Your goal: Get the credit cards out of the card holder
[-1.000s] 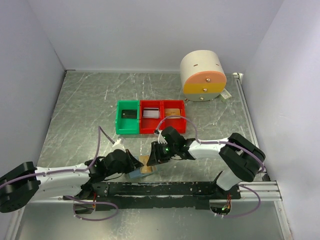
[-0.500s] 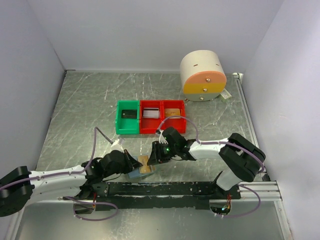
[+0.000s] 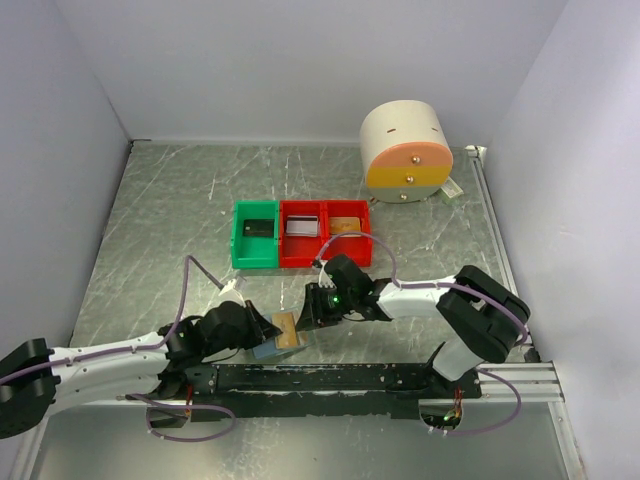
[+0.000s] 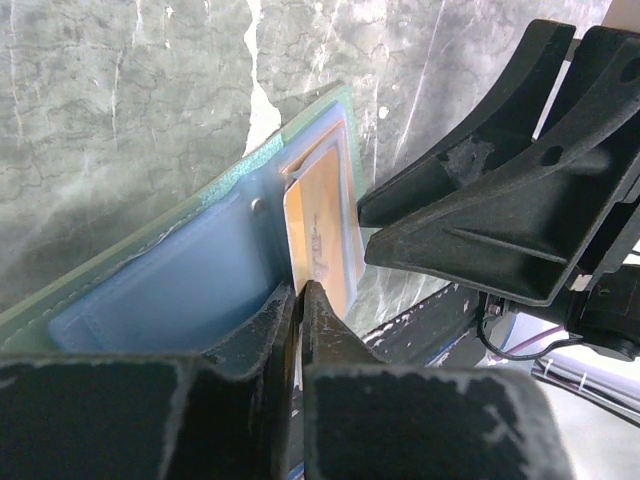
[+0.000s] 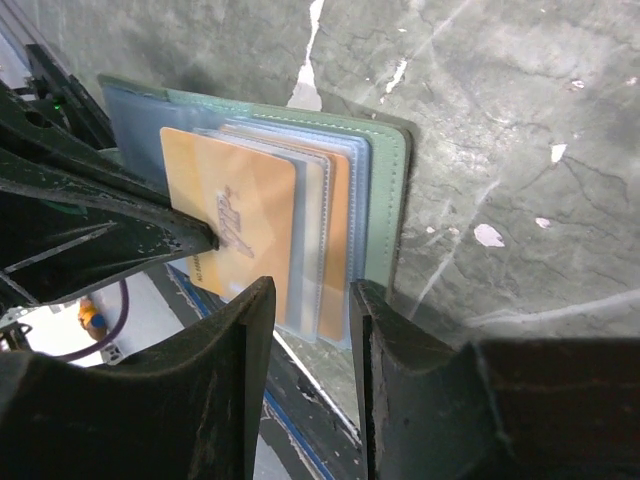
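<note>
The card holder (image 5: 387,190) lies open and flat at the table's near edge; in the left wrist view it shows as a pale blue sleeve (image 4: 170,290), small in the top view (image 3: 270,349). An orange credit card (image 5: 235,205) sticks partway out of its pocket, and another orange card (image 5: 338,230) sits deeper inside. My left gripper (image 4: 300,290) is shut on the protruding card's (image 4: 318,235) edge. My right gripper (image 5: 312,292) is open, its fingers at the holder's right end. From above, the left gripper (image 3: 262,328) and right gripper (image 3: 308,312) flank the card (image 3: 287,331).
A green bin (image 3: 255,248) and two red bins (image 3: 302,250) (image 3: 349,248) stand in a row mid-table, each with a card inside. A round cream drawer unit (image 3: 405,150) is at the back right. The black mounting rail (image 3: 330,378) runs just in front of the holder.
The left arm has shifted and its gripper has drawn the orange card slightly further from the pocket. The right arm has stayed where it was.
</note>
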Motion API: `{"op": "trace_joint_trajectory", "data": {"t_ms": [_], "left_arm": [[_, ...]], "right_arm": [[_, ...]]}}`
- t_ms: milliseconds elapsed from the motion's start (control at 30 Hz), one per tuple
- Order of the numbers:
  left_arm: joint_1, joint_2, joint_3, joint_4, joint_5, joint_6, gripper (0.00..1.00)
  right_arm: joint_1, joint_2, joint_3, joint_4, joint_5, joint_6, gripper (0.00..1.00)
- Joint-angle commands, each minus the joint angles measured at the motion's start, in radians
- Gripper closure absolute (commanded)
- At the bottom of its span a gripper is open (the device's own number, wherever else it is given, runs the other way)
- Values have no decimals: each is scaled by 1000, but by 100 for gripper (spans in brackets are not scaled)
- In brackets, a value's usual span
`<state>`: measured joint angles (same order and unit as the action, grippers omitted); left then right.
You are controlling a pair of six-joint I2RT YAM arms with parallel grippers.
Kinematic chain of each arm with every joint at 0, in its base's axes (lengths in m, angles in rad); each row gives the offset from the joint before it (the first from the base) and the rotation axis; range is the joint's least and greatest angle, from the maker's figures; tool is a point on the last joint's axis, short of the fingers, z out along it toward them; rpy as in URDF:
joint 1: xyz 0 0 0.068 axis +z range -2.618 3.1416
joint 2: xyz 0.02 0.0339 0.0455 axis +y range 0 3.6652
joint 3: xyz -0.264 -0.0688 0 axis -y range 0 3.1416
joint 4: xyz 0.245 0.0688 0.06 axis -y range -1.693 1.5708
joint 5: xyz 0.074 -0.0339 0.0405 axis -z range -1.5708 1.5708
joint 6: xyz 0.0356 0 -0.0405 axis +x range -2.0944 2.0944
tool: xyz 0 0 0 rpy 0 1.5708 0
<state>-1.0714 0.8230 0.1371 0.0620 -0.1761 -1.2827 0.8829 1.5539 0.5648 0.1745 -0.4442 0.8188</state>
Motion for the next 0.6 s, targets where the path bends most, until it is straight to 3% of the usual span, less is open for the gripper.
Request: {"op": "trace_joint_trajectory", "data": {"t_ms": [0,567], "left_arm": [[2,-11,17,-49,-10,25,89],[2,219,41,215,42,65,93]], "right_arm": [[3,10,1,-69,36,-29,63],[5,-132,38,-106,17,-47,63]]}}
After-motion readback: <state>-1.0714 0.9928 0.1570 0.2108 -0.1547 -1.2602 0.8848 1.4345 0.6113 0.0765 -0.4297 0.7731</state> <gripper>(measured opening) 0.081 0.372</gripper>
